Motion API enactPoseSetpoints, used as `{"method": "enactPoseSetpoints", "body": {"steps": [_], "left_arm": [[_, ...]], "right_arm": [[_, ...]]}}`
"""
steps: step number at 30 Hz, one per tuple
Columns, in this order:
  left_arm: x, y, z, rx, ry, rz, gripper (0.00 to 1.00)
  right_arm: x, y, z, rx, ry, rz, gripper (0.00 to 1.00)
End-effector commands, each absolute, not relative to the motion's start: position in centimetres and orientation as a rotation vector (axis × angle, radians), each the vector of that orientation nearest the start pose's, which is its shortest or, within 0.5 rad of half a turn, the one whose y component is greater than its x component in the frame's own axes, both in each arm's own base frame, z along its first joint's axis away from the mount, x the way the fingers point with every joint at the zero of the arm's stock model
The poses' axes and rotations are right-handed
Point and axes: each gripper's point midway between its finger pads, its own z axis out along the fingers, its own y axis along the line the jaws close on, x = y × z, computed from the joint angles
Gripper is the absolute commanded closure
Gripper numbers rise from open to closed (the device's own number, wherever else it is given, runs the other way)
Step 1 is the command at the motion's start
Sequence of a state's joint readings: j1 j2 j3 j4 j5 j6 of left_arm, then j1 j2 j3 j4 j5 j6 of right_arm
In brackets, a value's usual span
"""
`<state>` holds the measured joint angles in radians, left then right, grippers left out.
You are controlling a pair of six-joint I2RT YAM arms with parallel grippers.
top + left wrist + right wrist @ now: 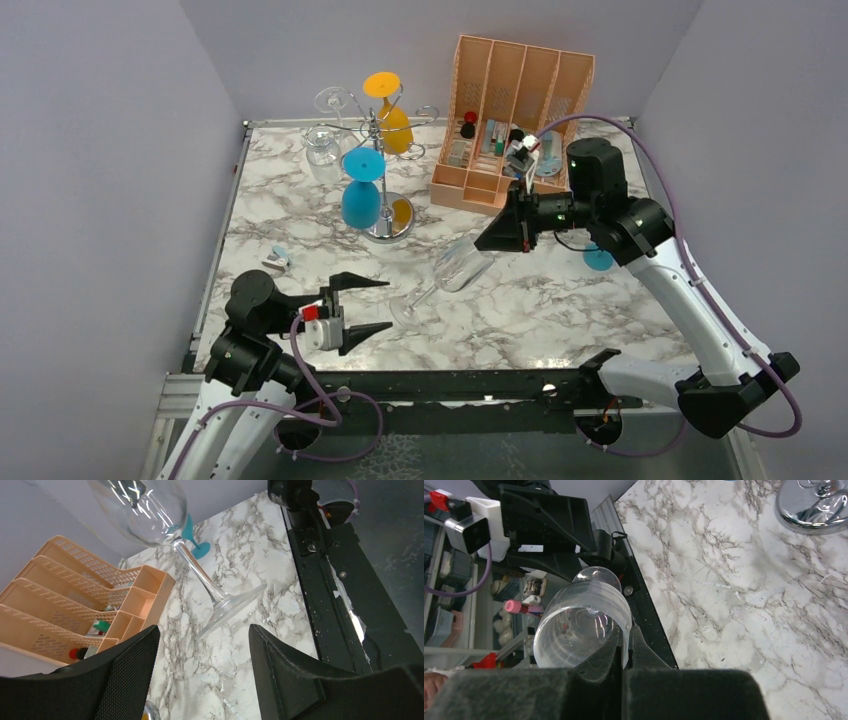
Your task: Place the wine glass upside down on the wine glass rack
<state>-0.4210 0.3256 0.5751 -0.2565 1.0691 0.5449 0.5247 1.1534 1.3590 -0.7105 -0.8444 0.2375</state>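
Right gripper (487, 241) is pinching the wine glass (460, 267) at the rim of its bowl, fingers (610, 652) pressed nearly together on the glass wall; the right wrist view looks straight into the open bowl (579, 625). From that grip the glass runs out tilted above the marble table (560, 300), stem and foot sloping down and away toward the left gripper (383, 305). Left gripper's jaws are spread wide and carry nothing. In the left wrist view the foot of the glass (232, 605) sits just ahead of the gap between the two fingers (130, 675), apart from both pads, with the stem rising beyond it to the bowl. The wine glass rack (376, 130) stands well beyond the left gripper and off to the left of the right gripper, its shiny disc base (814, 510) on the table. An orange glass (392, 115), a blue glass (360, 195) and two clear glasses (322, 148) already hang on it, bowls down. An orange slotted organiser (515, 100) stands just behind the right gripper; its contents are too small to identify.
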Motion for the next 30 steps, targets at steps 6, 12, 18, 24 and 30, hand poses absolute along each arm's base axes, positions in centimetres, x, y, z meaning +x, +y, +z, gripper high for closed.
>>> {"method": "enactPoseSetpoints", "body": {"steps": [6,12,18,24,30], "left_arm": [[7.0,-20.5,28.8,1.491,0.71,-0.825,0.35],[7.1,-20.7,28.7,1.51,0.7,-0.852,0.42],[6.7,-20.9,28.7,1.527,0.685,-0.898,0.54],[6.3,-20.8,28.5,1.533,0.674,-0.91,0.67],[5.9,-21.0,28.7,1.554,0.639,-0.949,0.71]], "right_arm": [[15.8,27.3,36.9,-0.942,1.846,1.517,0.99],[16.1,27.8,36.6,-0.951,1.848,1.554,0.99],[16.7,28.3,36.5,-0.948,1.854,1.581,0.99],[16.9,28.6,36.7,-0.941,1.846,1.594,0.99],[17.1,28.8,36.4,-0.939,1.855,1.614,0.99]]}}
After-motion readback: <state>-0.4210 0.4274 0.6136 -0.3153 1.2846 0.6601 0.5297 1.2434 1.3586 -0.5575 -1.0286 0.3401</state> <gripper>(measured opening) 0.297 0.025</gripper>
